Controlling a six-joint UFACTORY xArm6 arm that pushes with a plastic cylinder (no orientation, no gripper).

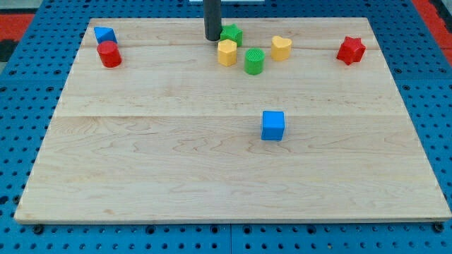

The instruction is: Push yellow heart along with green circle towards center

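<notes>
The yellow heart [281,47] sits near the view's top, right of centre. The green circle [254,61] stands just left of and below it, a small gap between them. My tip [212,38] is at the view's top, left of both. It is right beside a green star-like block [232,34] and just above-left of a yellow hexagon [227,52]. The tip is apart from the heart and the circle, with those two blocks between.
A blue cube [272,125] lies right of the board's middle. A red star [350,50] is at the top right. A red cylinder [109,54] and a small blue block [104,34] sit at the top left. The wooden board [141,176] lies on a blue pegboard.
</notes>
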